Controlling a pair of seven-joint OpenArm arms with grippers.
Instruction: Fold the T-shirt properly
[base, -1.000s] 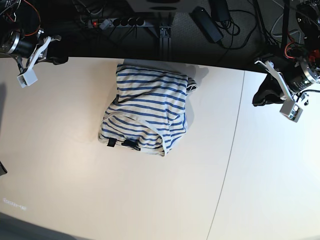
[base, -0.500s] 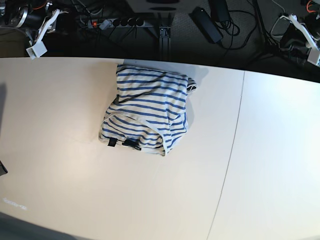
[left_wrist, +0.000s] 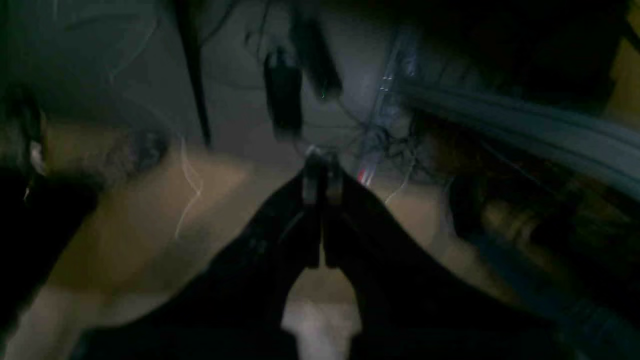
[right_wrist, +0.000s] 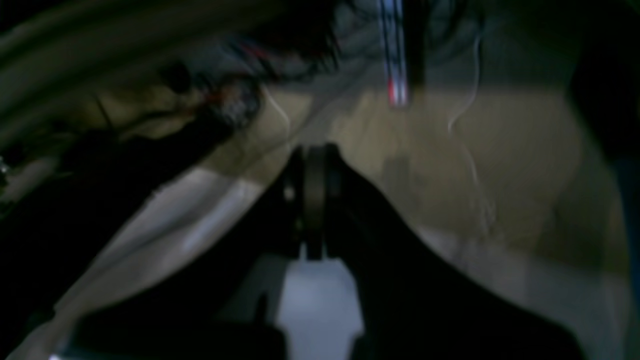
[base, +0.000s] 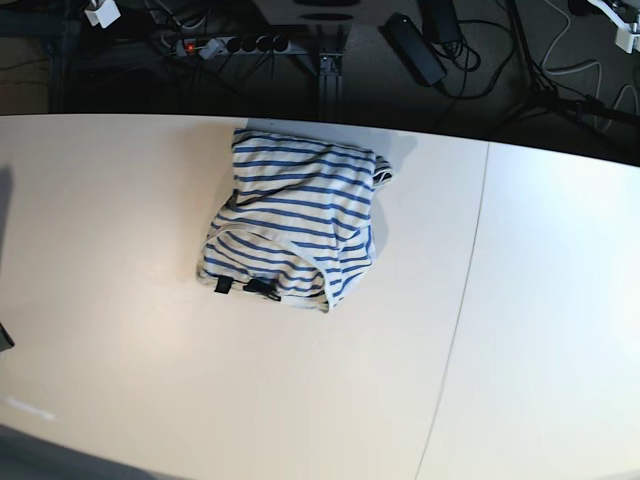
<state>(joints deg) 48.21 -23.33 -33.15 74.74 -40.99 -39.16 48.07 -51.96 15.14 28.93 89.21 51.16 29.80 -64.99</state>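
The T-shirt (base: 295, 215), white with thin blue stripes, lies folded into a compact bundle on the table (base: 520, 350) near its far edge, with a small dark tag at its near edge. Both arms are far back from it. Only the tip of my right gripper (base: 102, 14) shows, at the top left corner of the base view. The tip of my left gripper (base: 628, 40) shows at the top right corner. In the blurred wrist views, the left gripper (left_wrist: 320, 170) and the right gripper (right_wrist: 315, 160) each have their jaws pressed together on nothing.
Beyond the table's far edge, on the dark floor, lie a power strip (base: 235, 44), a black adapter (base: 415, 48) and tangled cables. A seam (base: 460, 320) runs down the tabletop right of the shirt.
Both arms have drawn back from the table's far corners, almost out of the base view. The T-shirt has not moved.
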